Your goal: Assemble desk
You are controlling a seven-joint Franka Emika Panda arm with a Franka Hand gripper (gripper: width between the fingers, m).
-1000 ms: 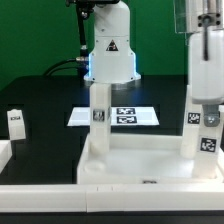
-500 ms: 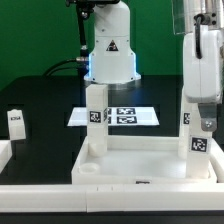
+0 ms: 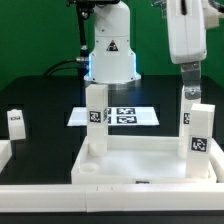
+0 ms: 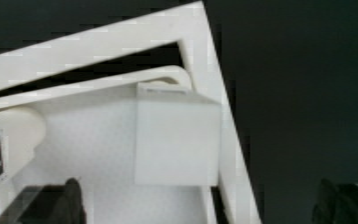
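My gripper wears a smooth white plastic shell with a faint sheen, and its fingers look like dull grey metal. The tabletop low in the frame is matt white plastic, smooth, with softly rounded rims. The legs standing in it share that same chalky plastic; their tags look like flat printed paper, black on white. One loose leg at the left edge looks the same. The table is matt black. The marker board at centre looks thin and papery. My base is glossy white.
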